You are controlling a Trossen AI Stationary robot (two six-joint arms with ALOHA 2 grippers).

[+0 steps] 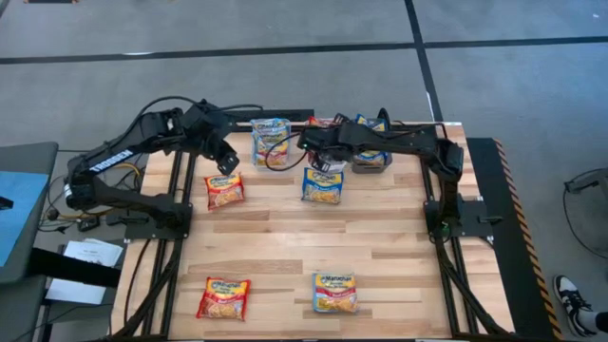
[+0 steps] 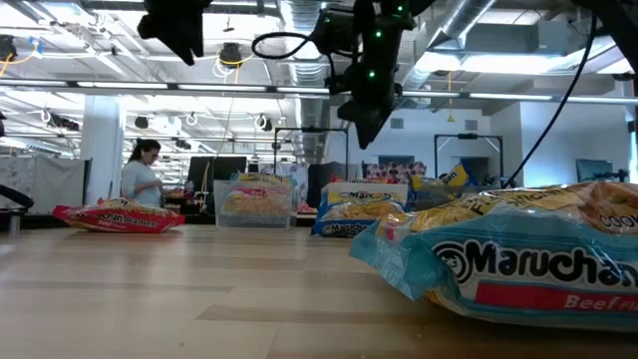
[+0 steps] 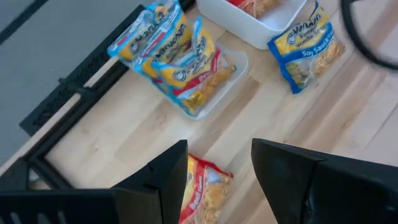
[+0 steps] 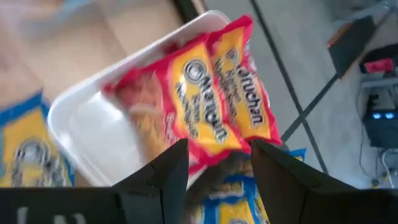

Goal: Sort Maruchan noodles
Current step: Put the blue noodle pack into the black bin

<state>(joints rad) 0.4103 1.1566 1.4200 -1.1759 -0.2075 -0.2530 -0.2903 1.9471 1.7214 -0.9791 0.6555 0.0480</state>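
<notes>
Wooden counter under two dark arms, Maruchan packets scattered across it.

Left gripper poised above the far left part of the counter, jaws spread and holding nothing; a red packet lying flat just below it, also peeking between the fingers in the left wrist view.

Right gripper reaching over the far middle edge, above a white bin; jaws spread, with two red packets leaning in that bin just past the fingertips. No contact between jaws and packets.

Beside the white bin, a clear bin stuffed with blue-and-yellow packets, standing on edge and leaning. A blue soy sauce packet flat on the counter just near of the right gripper. More blue packets in a dark bin under the right arm.

Toward the near edge, well apart from both grippers: a red packet on the left and a blue-edged beef packet on the right, the latter filling the foreground of the low view.

Beyond the counter, a person standing in the room.
</notes>
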